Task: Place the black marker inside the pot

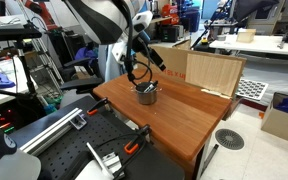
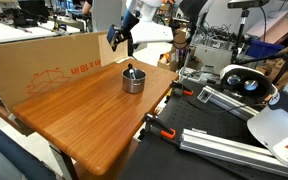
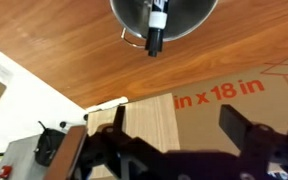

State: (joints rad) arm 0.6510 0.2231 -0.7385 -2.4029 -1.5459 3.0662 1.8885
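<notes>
The pot (image 1: 148, 96) stands on the wooden table (image 1: 184, 115), near its far side. It also shows in an exterior view (image 2: 134, 82) and at the top of the wrist view (image 3: 189, 20). The black marker (image 3: 156, 30) with its white band lies tilted inside the pot, one end poking over the rim. It shows as a dark stick in both exterior views (image 1: 144, 87) (image 2: 130, 69). My gripper (image 3: 176, 120) is open and empty. It hangs above and beside the pot (image 2: 122, 38), apart from it, towards the cardboard box.
A large cardboard box (image 2: 44, 62) stands along one table edge, printed "18 in" (image 3: 219, 95). A light wooden board (image 1: 214, 72) leans at the table's back. Orange-handled clamps (image 2: 162, 130) and metal rails (image 2: 229, 140) lie off the table's side.
</notes>
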